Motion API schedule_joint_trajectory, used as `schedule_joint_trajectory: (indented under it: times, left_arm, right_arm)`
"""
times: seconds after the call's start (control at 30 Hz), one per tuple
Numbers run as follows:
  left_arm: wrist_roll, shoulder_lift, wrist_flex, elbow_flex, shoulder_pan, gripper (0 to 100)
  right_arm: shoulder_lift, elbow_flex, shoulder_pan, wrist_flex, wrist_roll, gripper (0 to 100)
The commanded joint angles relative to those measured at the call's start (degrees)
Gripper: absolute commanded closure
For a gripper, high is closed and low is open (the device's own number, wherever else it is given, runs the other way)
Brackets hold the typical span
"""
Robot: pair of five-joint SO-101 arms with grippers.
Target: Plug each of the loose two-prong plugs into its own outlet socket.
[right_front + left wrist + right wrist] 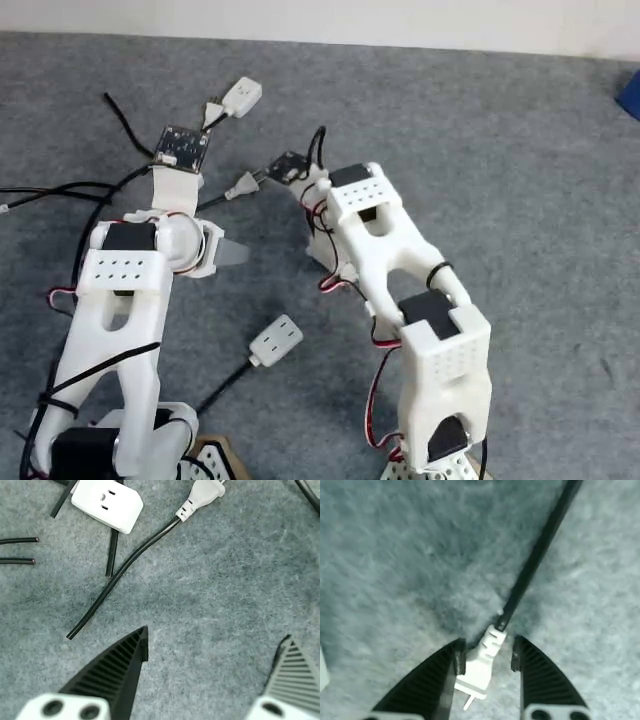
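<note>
The left hand (pixel 216 636) hangs wide open over the grey desk (pixel 215 580), holding nothing. Beyond its fingertips lie an empty outlet (pixel 106 501), both slots bare, and, apart from it, a loose plug (pixel 205 492) on a black cord. In the high view, the far outlet (pixel 244 95) has a small plug (pixel 214 116) lying loose beside it, its prongs not in the slots. Closer to the arms' bases the near outlet (pixel 275 340) lies alone with nothing in it. The right hand (pixel 488 645) is low over the desk and narrow, its fingers either side of a white plug (pixel 480 667) whose prongs point back toward the wrist. One finger touches the body and the other shows a sliver of desk between, so I would not call it clamped. By my reading no pair is done and three plugs are left: the white plug must be gripped and carried to a bare outlet, then the loose plugs.
</note>
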Motion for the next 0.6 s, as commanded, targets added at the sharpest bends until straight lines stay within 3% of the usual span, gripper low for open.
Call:
schedule_joint_trajectory:
  times: [0.0,0.2,0.37,0.57]
  left_arm:
    - [-0.5,-0.1,-0.6,-0.2,-0.5,61]
    - [-0.5,-0.1,-0.6,-0.2,-0.5,61]
    - [-0.5,-0.1,-0.6,-0.2,-0.5,61]
    - [-0.5,-0.1,-0.5,-0.2,-0.5,61]
  right_arm:
    - [-1.0,-1.0,-1.0,-1.2,-0.8,84.1]
    - [-0.7,-0.7,-0.5,-2.9,-0.9,84.3]
    - [2.7,-1.5,1.0,-3.4,-7.1,84.8]
    - [6.0,-1.5,1.4,-5.1,-15.0,99.5]
